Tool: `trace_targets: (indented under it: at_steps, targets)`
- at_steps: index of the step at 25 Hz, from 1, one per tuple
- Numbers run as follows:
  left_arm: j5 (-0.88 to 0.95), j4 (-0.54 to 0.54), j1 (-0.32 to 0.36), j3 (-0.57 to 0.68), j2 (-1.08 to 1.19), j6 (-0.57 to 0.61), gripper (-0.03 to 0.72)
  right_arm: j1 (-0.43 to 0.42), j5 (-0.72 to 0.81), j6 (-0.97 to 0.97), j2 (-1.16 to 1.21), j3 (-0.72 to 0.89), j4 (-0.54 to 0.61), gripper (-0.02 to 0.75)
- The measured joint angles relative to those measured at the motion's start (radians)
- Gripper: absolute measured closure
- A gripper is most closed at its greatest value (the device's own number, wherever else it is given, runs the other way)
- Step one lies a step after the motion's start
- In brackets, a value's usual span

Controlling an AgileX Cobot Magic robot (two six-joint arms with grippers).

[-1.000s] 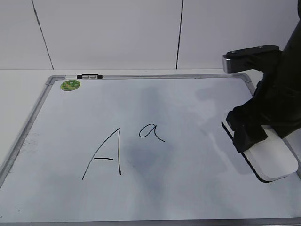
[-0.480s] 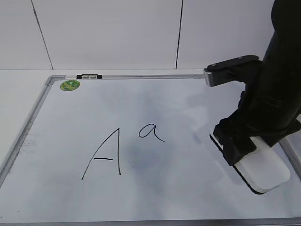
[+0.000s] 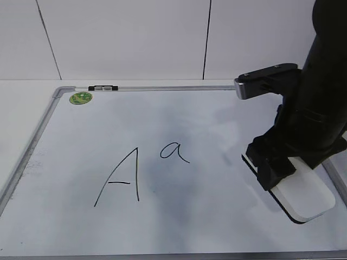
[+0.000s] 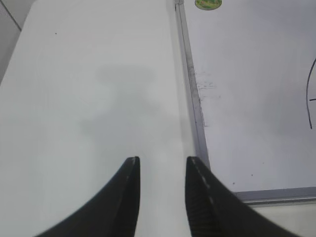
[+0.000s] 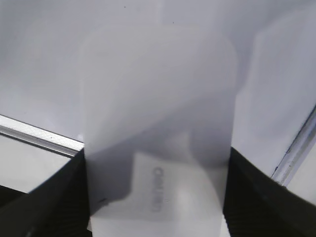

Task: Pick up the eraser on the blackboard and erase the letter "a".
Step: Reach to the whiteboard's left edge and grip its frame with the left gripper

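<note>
The blackboard [image 3: 217, 108] is a large whiteboard with a grey frame and a green sticker [image 3: 81, 98] at its far left corner. The letter "a" [image 3: 174, 152] is written near the board's middle, right of a larger capital "A" [image 3: 120, 179]. My right gripper [image 3: 279, 162] is shut on the eraser [image 3: 304, 196], a white oblong block with a dark underside, over the board's right part, well right of the "a". In the right wrist view the eraser [image 5: 158, 143] fills the space between the jaws [image 5: 155, 197]. My left gripper [image 4: 162, 163] is open and empty over the table, left of the board.
A small black-and-white clip [image 3: 103, 87] sits on the board's far frame. The board's left frame edge [image 4: 192, 94] and its near left corner show in the left wrist view. A white wall stands behind the table.
My right gripper moved left and a little toward the front with the eraser during the first half second. It has barely moved since. The writing is unchanged.
</note>
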Motion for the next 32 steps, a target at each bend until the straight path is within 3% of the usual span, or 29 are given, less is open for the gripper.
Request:
trace_targets:
  at_steps: [8, 14, 32]
  targets:
    - [-0.163, -0.056, -0.005, -0.128, 0.382, 0.0, 0.45, 0.0, 0.0, -0.015, 0.0, 0.0, 0.002, 0.214]
    - [-0.262, -0.049, -0.072, -0.199, 0.615, 0.0, 0.45, 0.0, 0.0, -0.023, 0.0, 0.0, 0.0, 0.214]
    - [-0.192, -0.15, -0.078, -0.427, 1.129, 0.0, 0.449, 0.0, 0.012, -0.025, 0.049, -0.112, -0.032, 0.214]
